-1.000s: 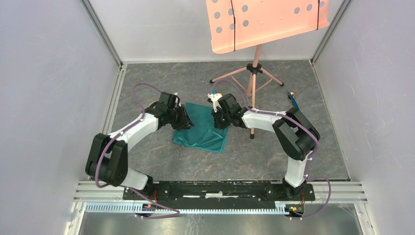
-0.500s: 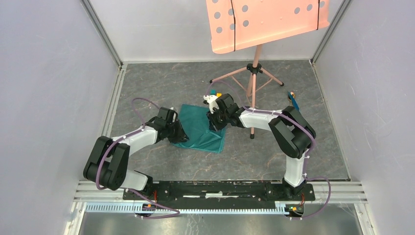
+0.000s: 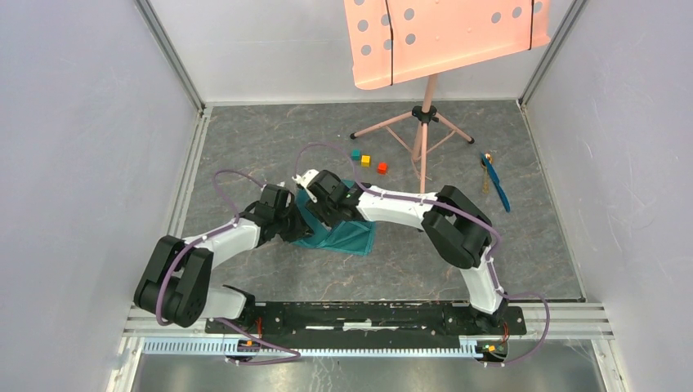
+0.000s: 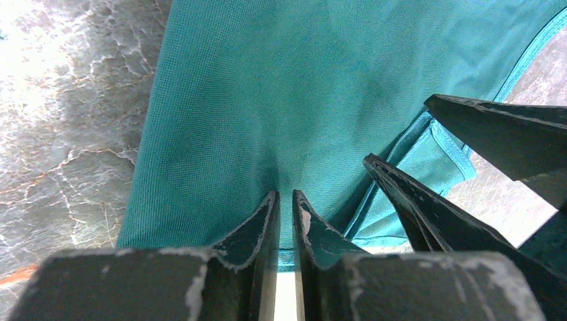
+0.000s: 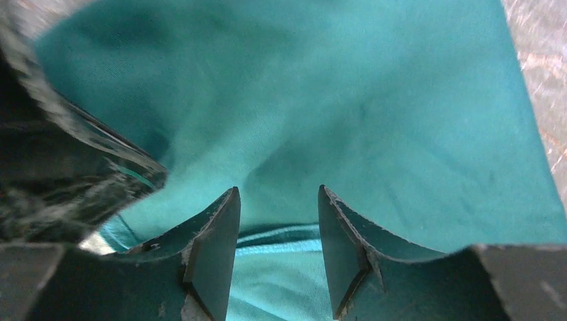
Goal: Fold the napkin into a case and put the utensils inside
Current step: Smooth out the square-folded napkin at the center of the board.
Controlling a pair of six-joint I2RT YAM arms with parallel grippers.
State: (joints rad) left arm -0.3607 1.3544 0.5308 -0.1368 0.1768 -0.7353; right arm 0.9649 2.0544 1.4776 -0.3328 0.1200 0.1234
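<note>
The teal napkin (image 3: 350,235) lies folded over in the middle of the table, mostly hidden under both arms; it shows as a broad wedge, not a slim case. My left gripper (image 3: 292,222) is at its left edge, jaws nearly together with the hem pinched between them (image 4: 285,194). The cloth (image 4: 267,87) spreads out ahead of them. My right gripper (image 3: 320,204) has reached across from the right and hovers low over the napkin (image 5: 374,114), open (image 5: 277,190), with a hem line under the gap. The utensils (image 3: 493,181), a blue piece and a golden spoon, lie far right.
Three small cubes, teal (image 3: 356,153), yellow (image 3: 365,160) and red (image 3: 382,167), sit behind the napkin. A salmon music stand's tripod (image 3: 422,122) stands at the back, one foot near the right forearm. Grey walls close both sides. The right fingers (image 4: 481,134) crowd the left wrist view.
My right gripper swept left across the napkin and opened. The left gripper drew back slightly and closed on the left edge. The cubes are now uncovered.
</note>
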